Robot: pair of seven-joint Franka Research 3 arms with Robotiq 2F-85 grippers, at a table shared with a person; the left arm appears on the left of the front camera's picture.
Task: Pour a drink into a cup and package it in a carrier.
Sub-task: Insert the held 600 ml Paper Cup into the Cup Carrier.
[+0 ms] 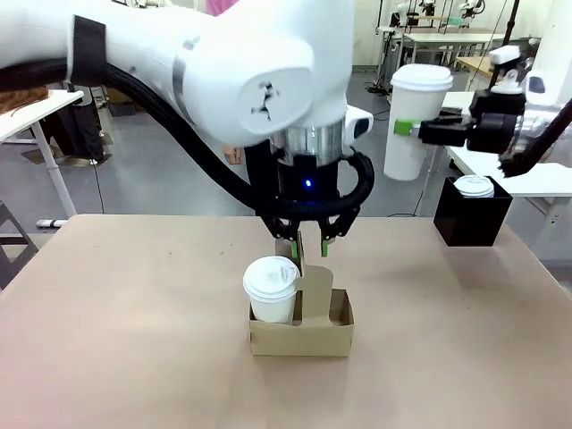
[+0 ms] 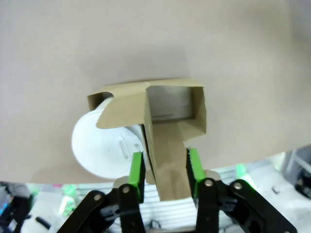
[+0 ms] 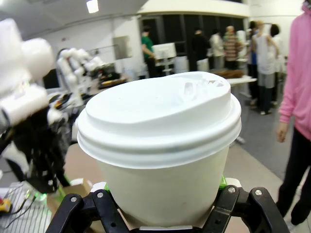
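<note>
A brown cardboard carrier [image 1: 301,337] sits mid-table with a lidded white cup [image 1: 271,286] in its left slot; the right slot holds nothing. My left gripper [image 1: 304,246] hangs straight over it, open, its green pads [image 2: 137,170] on either side of the upright handle tab [image 2: 167,160] with small gaps. High at the right, my right gripper [image 1: 409,128] is shut on a second lidded white cup [image 1: 416,116], held sideways-on above the table. That cup [image 3: 160,145] looms close in the right wrist view, between the right gripper's fingers [image 3: 104,206]. The drink is out of view.
A black cube-shaped box [image 1: 472,219] stands at the table's far right with a white lid [image 1: 474,186] in its top. A person in a pink top [image 3: 296,87] stands beyond the table. Bare tabletop [image 1: 134,322] lies to the left and front of the carrier.
</note>
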